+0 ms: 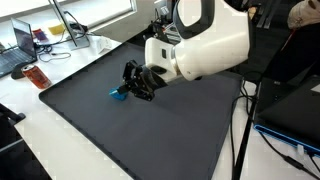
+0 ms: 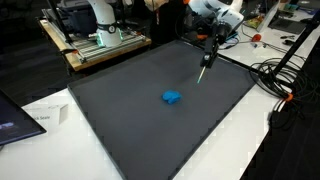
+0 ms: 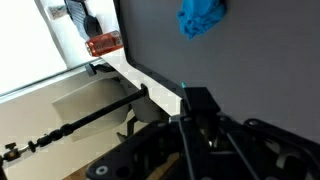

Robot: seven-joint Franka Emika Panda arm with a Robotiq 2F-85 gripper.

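We are clamping our end effector [image 2: 210,50] on a thin stick [image 2: 205,70], tip down, likely for reach; the blue cloth [image 2: 172,97] is lying at its eight o'clock.

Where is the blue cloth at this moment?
In an exterior view the blue cloth lies near the middle of the dark mat. The pincer is its nearest neighbour, apart from it on the mat's far side.

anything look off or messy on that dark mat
Only the blue lump on the dark mat: it lies crumpled in a heap, not spread flat. The gripper is shut on a thin rod that hangs tilted, apart from the lump. Nothing looks spilled or broken.
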